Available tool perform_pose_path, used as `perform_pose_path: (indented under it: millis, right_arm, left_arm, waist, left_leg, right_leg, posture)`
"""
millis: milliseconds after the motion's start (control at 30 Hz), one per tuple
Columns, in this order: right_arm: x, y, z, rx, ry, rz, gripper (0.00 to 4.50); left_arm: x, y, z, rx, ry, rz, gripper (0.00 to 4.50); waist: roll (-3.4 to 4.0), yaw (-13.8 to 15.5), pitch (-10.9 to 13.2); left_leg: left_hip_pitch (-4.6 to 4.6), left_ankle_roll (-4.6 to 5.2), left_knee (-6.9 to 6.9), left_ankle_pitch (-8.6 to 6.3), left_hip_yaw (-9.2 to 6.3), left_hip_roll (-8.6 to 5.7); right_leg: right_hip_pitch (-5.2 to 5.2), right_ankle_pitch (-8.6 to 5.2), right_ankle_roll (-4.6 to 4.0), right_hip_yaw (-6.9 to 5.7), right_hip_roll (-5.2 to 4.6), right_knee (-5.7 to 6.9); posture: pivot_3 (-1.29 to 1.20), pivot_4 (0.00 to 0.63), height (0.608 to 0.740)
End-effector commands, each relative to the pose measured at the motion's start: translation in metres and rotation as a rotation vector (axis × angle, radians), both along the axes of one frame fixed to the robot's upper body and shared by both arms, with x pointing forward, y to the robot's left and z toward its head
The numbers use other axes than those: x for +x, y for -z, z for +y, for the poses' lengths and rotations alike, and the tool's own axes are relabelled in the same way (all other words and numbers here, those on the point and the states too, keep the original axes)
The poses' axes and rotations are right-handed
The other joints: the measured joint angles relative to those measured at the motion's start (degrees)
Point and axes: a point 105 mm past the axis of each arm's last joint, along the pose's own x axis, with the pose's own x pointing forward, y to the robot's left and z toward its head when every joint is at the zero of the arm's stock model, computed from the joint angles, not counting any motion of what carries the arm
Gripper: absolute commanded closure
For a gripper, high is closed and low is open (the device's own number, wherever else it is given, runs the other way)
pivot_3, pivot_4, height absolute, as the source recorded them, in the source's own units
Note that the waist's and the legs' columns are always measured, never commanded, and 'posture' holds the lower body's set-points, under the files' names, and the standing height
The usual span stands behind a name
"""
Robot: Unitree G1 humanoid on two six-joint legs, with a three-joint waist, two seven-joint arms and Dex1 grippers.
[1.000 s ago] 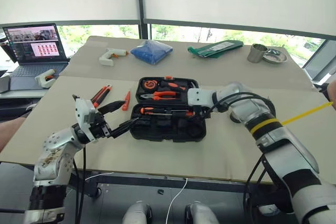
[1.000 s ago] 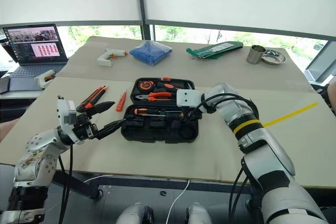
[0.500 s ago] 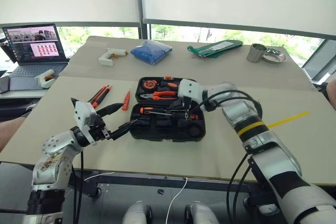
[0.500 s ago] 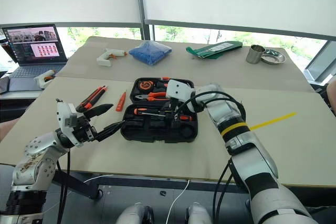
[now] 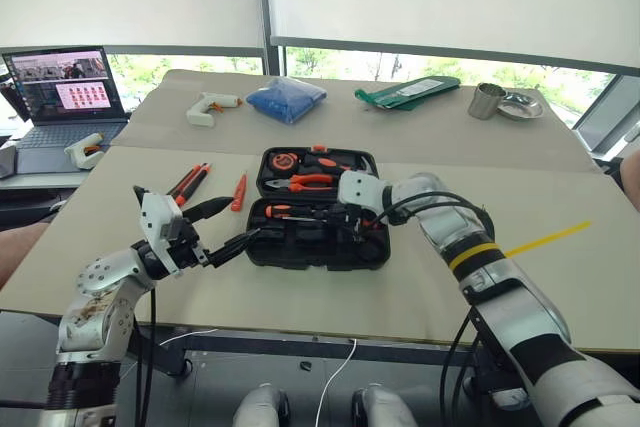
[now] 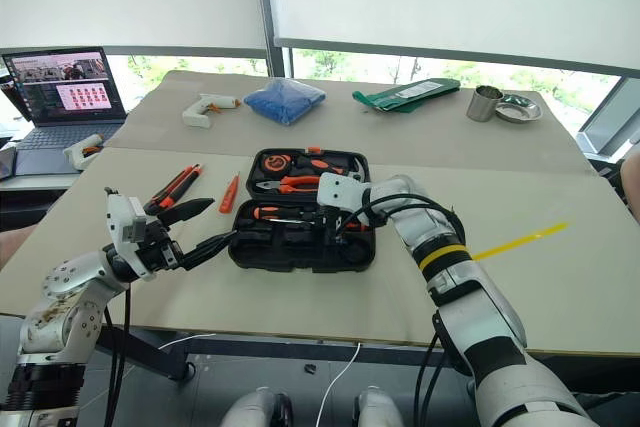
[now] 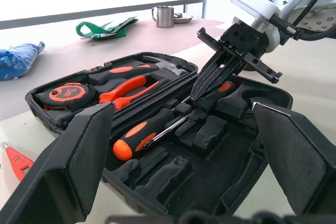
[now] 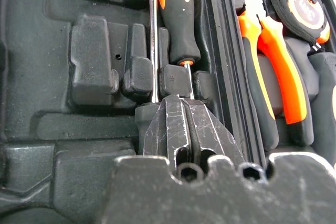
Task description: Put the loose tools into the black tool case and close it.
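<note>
The black tool case (image 5: pixel 375 247) lies open mid-table, with a tape measure (image 5: pixel 287 160), pliers (image 5: pixel 312 182) and an orange-and-black screwdriver (image 7: pixel 144 135) in its slots. My right gripper (image 7: pixel 195 95) is shut and angled down into the near half, its tips at a screwdriver's thin shaft (image 8: pixel 153 51). I cannot tell if they pinch it. To the case's left my left gripper (image 5: pixel 243 219) hangs open and empty, just off the front corner. Loose tools lie on the table further left: orange-and-black tools (image 5: pixel 190 180) and a small orange tool (image 5: pixel 240 191).
A laptop (image 5: pixel 65 97) and a white glue gun (image 5: pixel 85 150) sit at far left. At the back are another glue gun (image 5: pixel 213 105), a blue bag (image 5: pixel 288 99), a green pouch (image 5: pixel 408 93), a metal cup (image 5: pixel 489 100) and a dish (image 5: pixel 522 107). A yellow strip (image 5: pixel 545 237) lies at right.
My right gripper has swung left and down into the case's near half, and its fingers have shut. The left gripper has stayed put, open.
</note>
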Motion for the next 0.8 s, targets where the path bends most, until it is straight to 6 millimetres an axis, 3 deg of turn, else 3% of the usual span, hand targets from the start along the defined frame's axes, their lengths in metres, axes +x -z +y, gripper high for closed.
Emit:
perform_pose_path:
  millis: [33,100,167,300,367,500,667,767,800]
  right_arm:
    - [-0.009,0.038,0.001,-0.111,-0.019,0.050,4.46]
    - [-0.008,0.038,0.001,-0.099,-0.011,0.033,4.46]
    - [-0.006,0.024,0.003,-0.034,-0.006,0.006,4.46]
    - [-0.004,-0.039,0.007,0.244,-0.016,-0.149,4.46]
    - [-0.015,-0.060,-0.001,0.337,-0.041,-0.195,3.90]
    - [-0.053,-0.091,-0.026,0.612,-0.020,-0.194,2.69]
    - [-0.096,-0.086,-0.058,0.745,0.031,-0.131,0.93]
    - [-0.118,-0.082,-0.076,0.791,0.044,-0.095,0.04]
    - [-0.124,-0.080,-0.082,0.785,0.058,-0.094,0.04]
  left_arm:
    - [-0.001,-0.009,-0.002,0.013,0.004,-0.049,0.00]
    - [-0.001,-0.009,-0.003,0.011,0.004,-0.047,0.00]
    - [-0.001,-0.008,-0.001,0.006,-0.011,-0.048,0.00]
    - [0.000,-0.009,0.014,-0.051,-0.079,-0.008,0.00]
    - [0.002,-0.009,0.030,-0.068,-0.167,-0.004,0.00]
    - [-0.004,0.008,0.085,-0.041,-0.431,0.075,0.00]
    - [-0.030,0.033,0.143,0.004,-0.696,0.212,0.00]
    - [-0.043,0.044,0.167,0.043,-0.800,0.285,0.00]
    - [-0.044,0.045,0.175,0.061,-0.841,0.296,0.00]
  waist:
    - [-0.01,0.0,0.0]
    - [0.00,-0.2,0.0]
    - [-0.01,-0.2,0.0]
    - [-0.01,-0.2,0.0]
    - [0.01,-0.2,0.0]
    - [0.01,0.0,0.0]
    - [0.00,0.2,0.0]
    - [-0.01,0.4,0.1]
    - [-0.01,0.5,0.1]
  left_leg:
    - [0.02,0.00,0.00,0.00,0.00,0.00]
    - [0.09,-0.01,-0.01,0.00,0.02,0.01]
    - [0.16,-0.13,-0.04,-0.06,0.02,0.02]
    - [0.18,-0.23,-0.06,-0.09,0.02,0.01]
    - [0.11,-0.09,-0.10,-0.01,0.01,0.03]
    - [0.05,-0.06,-0.26,0.02,-0.05,0.05]
    - [0.08,-0.14,-0.46,-0.03,-0.08,0.05]
    - [0.08,-0.49,-0.50,-0.25,-0.08,0.03]
    - [0.08,-0.53,-0.50,-0.26,-0.08,0.02]
  right_leg:
    - [0.02,0.00,0.00,0.00,0.00,0.00]
    - [0.05,0.00,0.00,0.00,0.00,0.01]
    - [0.10,-0.01,-0.02,0.00,0.00,0.01]
    - [0.10,-0.01,-0.02,0.01,0.00,0.02]
    - [0.03,-0.01,-0.02,0.03,0.00,0.01]
    - [-0.02,-0.01,-0.02,0.03,-0.01,-0.04]
    - [-0.03,-0.02,-0.02,0.01,-0.07,-0.17]
    - [-0.07,-0.08,-0.04,0.00,-0.17,-0.24]
    - [-0.09,-0.28,-0.18,-0.02,-0.21,-0.24]
  posture:
    - [0.00,0.150,0.739]
    - [0.00,0.150,0.739]
    - [0.00,0.150,0.739]
    - [0.00,0.150,0.739]
    - [0.00,0.150,0.739]
    - [0.00,0.150,0.739]
    - [0.00,0.150,0.739]
    - [0.00,0.150,0.739]
    - [0.00,0.150,0.739]
